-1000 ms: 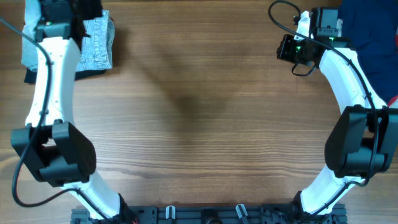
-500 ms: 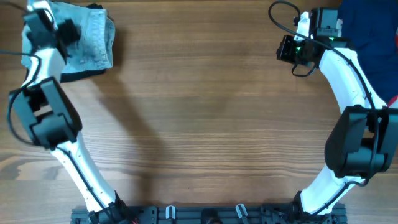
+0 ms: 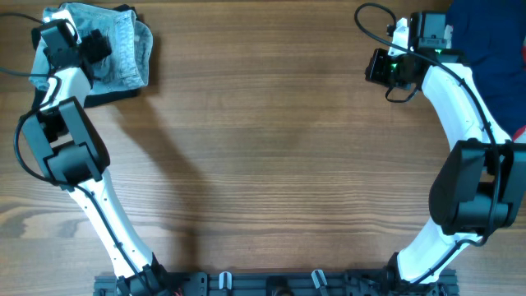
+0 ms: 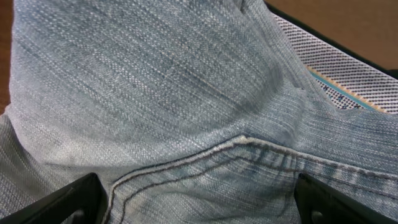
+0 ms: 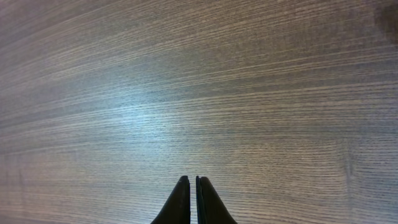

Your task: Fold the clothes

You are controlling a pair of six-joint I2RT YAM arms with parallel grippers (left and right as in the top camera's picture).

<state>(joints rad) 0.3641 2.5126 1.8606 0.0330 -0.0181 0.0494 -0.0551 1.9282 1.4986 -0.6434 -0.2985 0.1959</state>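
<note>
A folded pair of light blue jeans (image 3: 123,51) lies at the table's far left corner on top of a dark garment (image 3: 111,97). My left gripper (image 3: 82,45) hovers just over the jeans, jaws wide open. In the left wrist view the denim (image 4: 186,93) fills the frame, with a patterned black-and-white fabric (image 4: 336,62) beneath it at the upper right. My right gripper (image 5: 191,199) is shut and empty above bare wood at the far right (image 3: 386,66).
A dark blue cloth (image 3: 493,37) lies at the far right corner behind the right arm. The wooden table (image 3: 279,164) stretches between the two arms.
My left arm has come down over the jeans; the jeans pile shows more fully now. The right arm has not moved.
</note>
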